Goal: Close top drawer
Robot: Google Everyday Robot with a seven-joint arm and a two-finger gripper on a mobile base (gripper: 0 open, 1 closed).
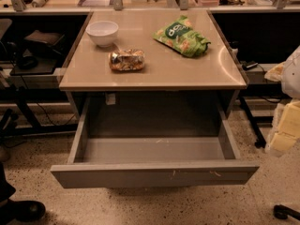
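The top drawer [154, 175] is pulled far out from under the tan tabletop [187, 71]. It is wide, shallow, grey and empty inside. Its flat front panel faces me, with small white scuffs [193, 173] towards the right. My gripper [285, 132] shows as pale yellowish and white parts at the right edge of the view. It is higher than the tabletop, off to its right, apart from it, and partly cut off by the frame.
On the tabletop stand a white bowl [102, 32], a shiny brown snack pack [126, 60] and a green chip bag [183, 35]. Dark desks with cables flank the table. A black shoe [21, 210] is at bottom left, a caster wheel [285, 212] at bottom right.
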